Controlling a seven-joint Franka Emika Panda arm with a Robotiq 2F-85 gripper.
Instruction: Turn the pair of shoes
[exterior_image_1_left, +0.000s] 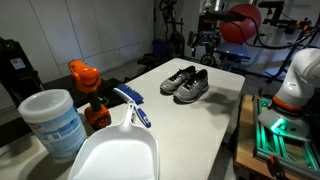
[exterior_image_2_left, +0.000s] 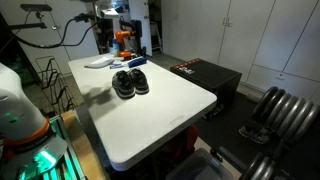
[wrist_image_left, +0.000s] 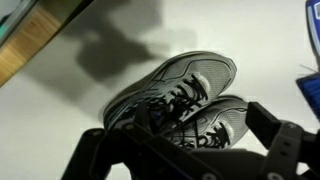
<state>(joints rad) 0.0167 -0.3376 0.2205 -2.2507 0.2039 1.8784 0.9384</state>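
Note:
The pair of shoes (exterior_image_1_left: 185, 84) is two dark grey and black sneakers with light soles. They lie side by side on the white table (exterior_image_1_left: 215, 120) and show in both exterior views (exterior_image_2_left: 130, 82). In the wrist view the shoes (wrist_image_left: 190, 95) lie directly below me, laces up, with their toes toward the upper right. My gripper (wrist_image_left: 170, 128) is open and empty, with one finger on each side of the lower frame. It hangs well above the shoes in an exterior view (exterior_image_1_left: 204, 45).
A white dustpan (exterior_image_1_left: 115, 150) with a blue brush (exterior_image_1_left: 135, 108), a white tub (exterior_image_1_left: 55, 122) and an orange power drill (exterior_image_1_left: 85, 78) stand at one end of the table. A black box (exterior_image_2_left: 205, 75) sits beside the table. The table edge (exterior_image_2_left: 150, 150) is near the robot base.

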